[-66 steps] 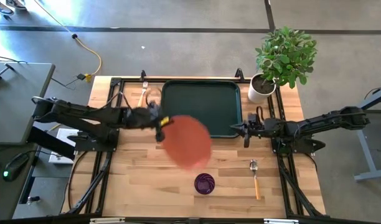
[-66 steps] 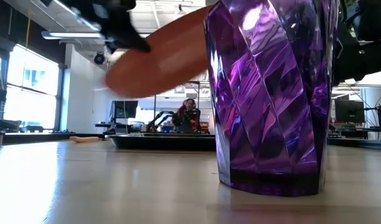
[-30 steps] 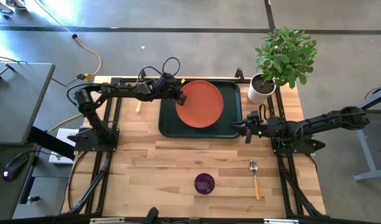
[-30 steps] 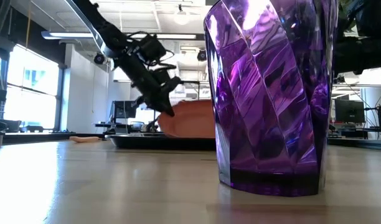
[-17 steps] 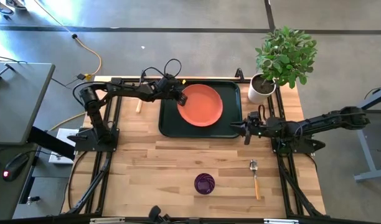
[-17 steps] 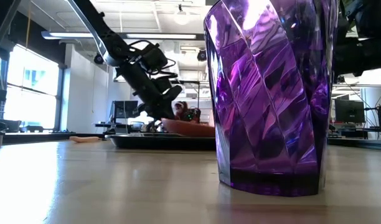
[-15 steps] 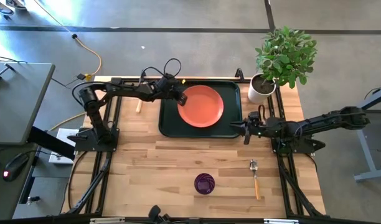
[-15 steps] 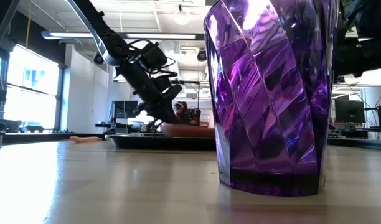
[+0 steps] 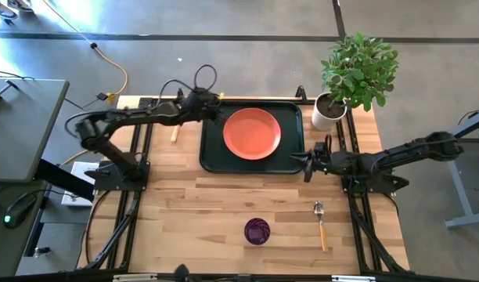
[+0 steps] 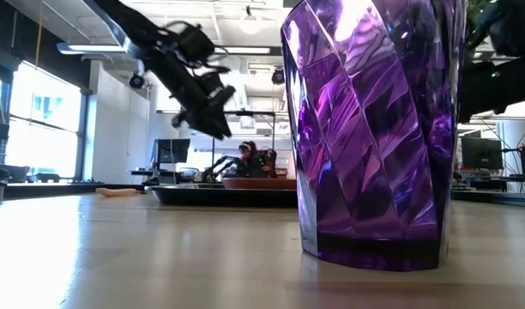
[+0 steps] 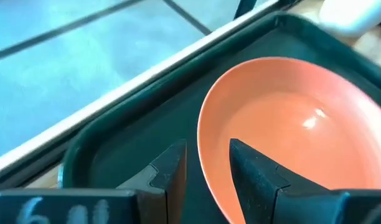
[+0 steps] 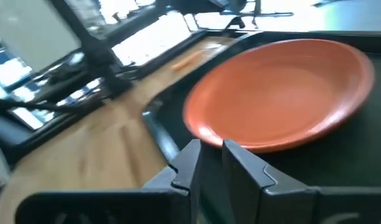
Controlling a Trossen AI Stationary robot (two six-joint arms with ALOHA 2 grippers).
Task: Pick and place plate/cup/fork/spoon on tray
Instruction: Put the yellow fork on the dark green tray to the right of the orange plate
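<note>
While the orange-red plate (image 9: 253, 133) lies flat inside the dark green tray (image 9: 214, 153), nothing else is in that tray, so I judge one of the four items placed. The left gripper (image 9: 213, 106) hangs above the tray's 10 o'clock corner, clear of the plate; in its wrist view the two fingers (image 11: 170, 168) stand a little apart with nothing between them, the plate's rim just beyond. That looks like a release, with the plate centred enough to leave room along the tray's sides for the slim pieces. The right gripper (image 9: 307, 164) waits at the tray's 4 o'clock corner, just off the rim, its fingers (image 12: 187, 163) parted by a narrow gap and empty. It sits close to what remains on the bare wood: the dark purple cup (image 9: 257, 231) at 6 o'clock from the tray, well apart from it, and the spoon (image 9: 321, 222) at 5 o'clock, silver head toward the tray. At 9 o'clock, just beside the tray, lies the fork's (image 9: 174, 135) pale handle. A potted plant (image 9: 354, 74) stands at 2 o'clock.
</note>
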